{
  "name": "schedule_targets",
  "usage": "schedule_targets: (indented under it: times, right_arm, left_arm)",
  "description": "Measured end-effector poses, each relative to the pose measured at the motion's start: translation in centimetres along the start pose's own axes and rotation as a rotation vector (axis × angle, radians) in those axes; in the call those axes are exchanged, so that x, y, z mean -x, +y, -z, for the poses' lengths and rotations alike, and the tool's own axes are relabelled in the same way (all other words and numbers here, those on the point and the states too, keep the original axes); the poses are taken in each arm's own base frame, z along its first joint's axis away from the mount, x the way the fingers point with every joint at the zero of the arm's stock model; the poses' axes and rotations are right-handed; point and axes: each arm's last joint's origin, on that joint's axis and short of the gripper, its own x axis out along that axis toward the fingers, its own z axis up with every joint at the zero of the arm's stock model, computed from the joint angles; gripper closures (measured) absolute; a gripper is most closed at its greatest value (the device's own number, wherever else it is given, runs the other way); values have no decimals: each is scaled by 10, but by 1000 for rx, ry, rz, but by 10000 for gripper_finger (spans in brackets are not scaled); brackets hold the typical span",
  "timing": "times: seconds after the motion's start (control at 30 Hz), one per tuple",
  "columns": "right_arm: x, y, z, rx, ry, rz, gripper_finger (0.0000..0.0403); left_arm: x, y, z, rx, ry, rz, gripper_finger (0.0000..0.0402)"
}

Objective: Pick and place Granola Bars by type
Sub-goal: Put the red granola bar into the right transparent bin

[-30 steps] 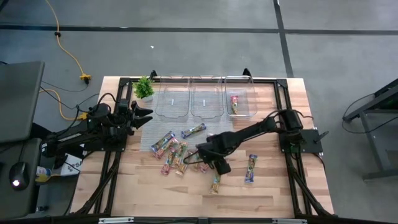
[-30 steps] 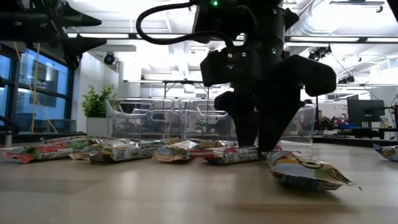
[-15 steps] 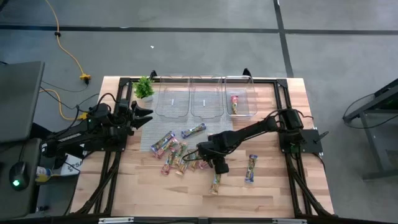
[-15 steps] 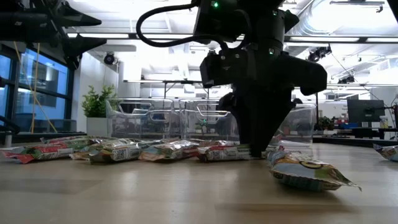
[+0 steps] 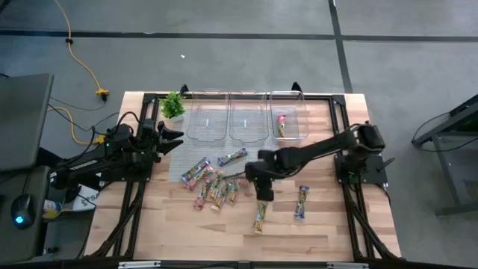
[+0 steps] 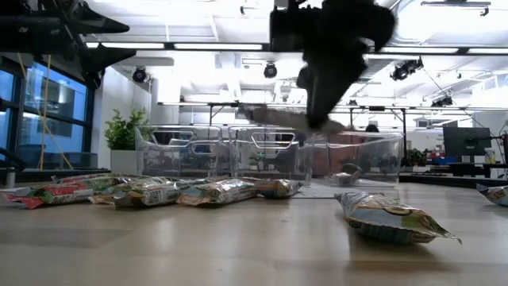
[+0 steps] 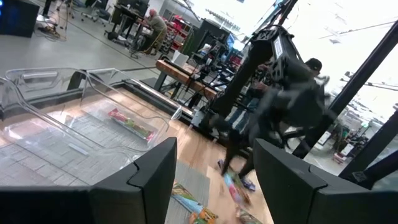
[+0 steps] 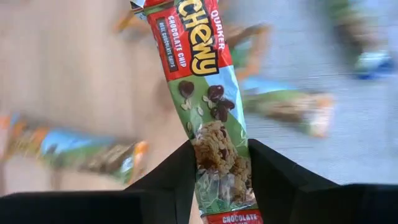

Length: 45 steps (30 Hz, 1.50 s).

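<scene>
From above, we see the right gripper point(image 5: 258, 179) raised over the middle of the wooden table point(image 5: 328, 232), its two fingers point(image 8: 168, 180) clamped on the lower end of a chocolate chip granola bar point(image 8: 208, 93) with a red and green wrapper; in the right wrist view the bar juts forward from between the fingers, above the blurred tabletop. In the low view we find the same gripper point(image 6: 321, 119) well clear of the surface, the bar point(image 6: 278, 116) sticking out sideways from it. The remaining granola bars lie flat on the table: a loose cluster point(image 5: 211, 185) just left of the gripper, one bar point(image 5: 258, 217) nearer the front edge, and one bar point(image 5: 301, 202) off to the right. Three clear bins point(image 5: 247, 134) stand side by side along the far edge, and the rightmost holds one bar point(image 5: 281, 124). A small green plant point(image 5: 173, 104) stands left of the bins. The left gripper point(image 5: 170, 138) waits over the table's left edge, near the plant, its fingers point(image 7: 149, 180) parted and holding nothing.
</scene>
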Motion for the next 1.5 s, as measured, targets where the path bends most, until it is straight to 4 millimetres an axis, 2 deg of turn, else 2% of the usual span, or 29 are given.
schedule_targets:
  times: [0.1,0.23,0.47,0.63,0.8,0.97,1.17,1.5]
  right_arm:
    - [21,-16,-4,-131,-86,88,277]
    - [53,-47,-6,-387,-198,183,277]
    - [99,-118,14,-756,-268,432,277]
    - [109,-171,35,-923,-157,480,276]
    - [99,-204,54,-981,-36,434,276]
    - [90,-220,69,-1012,32,383,276]
    - [82,-222,75,-957,67,342,273]
    - [80,-223,73,-890,41,314,208]
  left_arm:
    - [0,0,0,0,0,0,197]
    - [0,0,0,1,0,0,197]
    - [0,0,0,2,0,1,197]
    - [0,0,0,2,0,1,197]
    - [0,0,0,2,1,1,197]
    - [0,0,0,2,1,1,197]
    - [0,0,0,2,0,0,197]
    - [0,0,0,1,0,-1,197]
